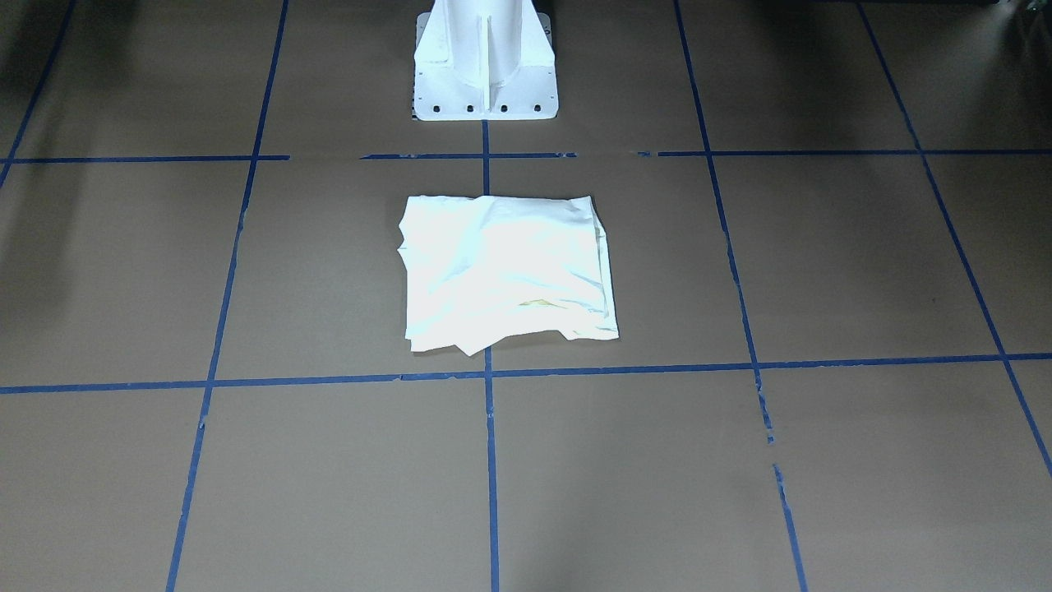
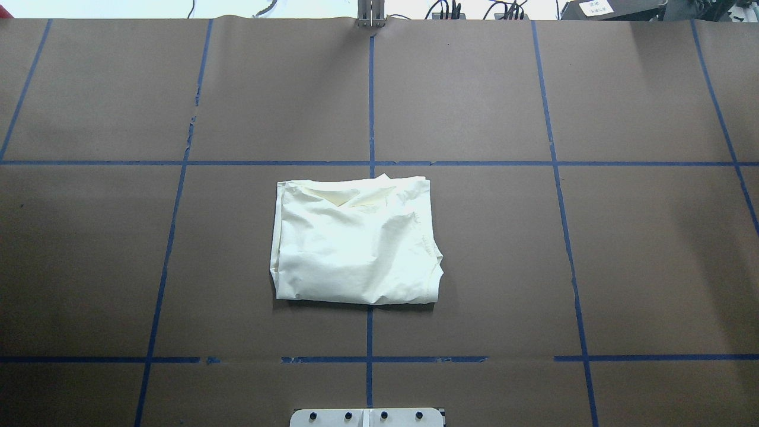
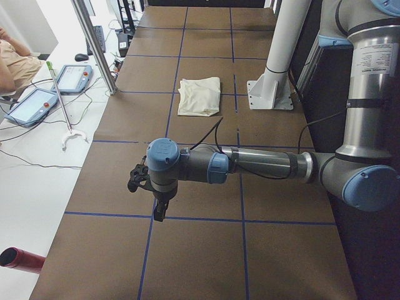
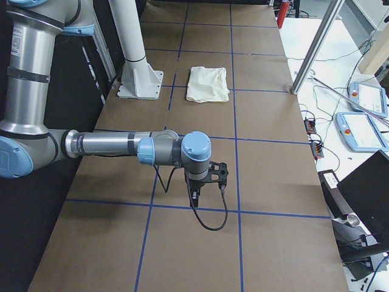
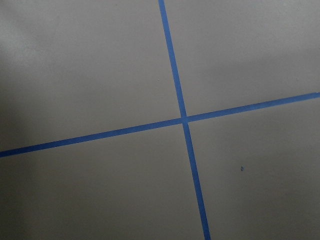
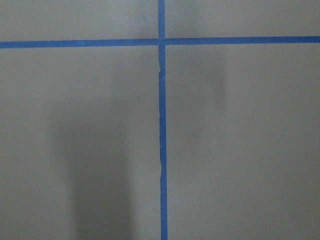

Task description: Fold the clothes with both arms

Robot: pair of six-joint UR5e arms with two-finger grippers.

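Shirt (image 2: 356,243) folded on table (image 2: 622,249)

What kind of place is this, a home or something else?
Probably a robotics lab, not a home: the left arm and right arm are industrial robot arms, the table is gridded with blue tape, and teach pendants lie beside it.

Shirt (image 2: 356,240), apparently folded, on table (image 2: 622,267)
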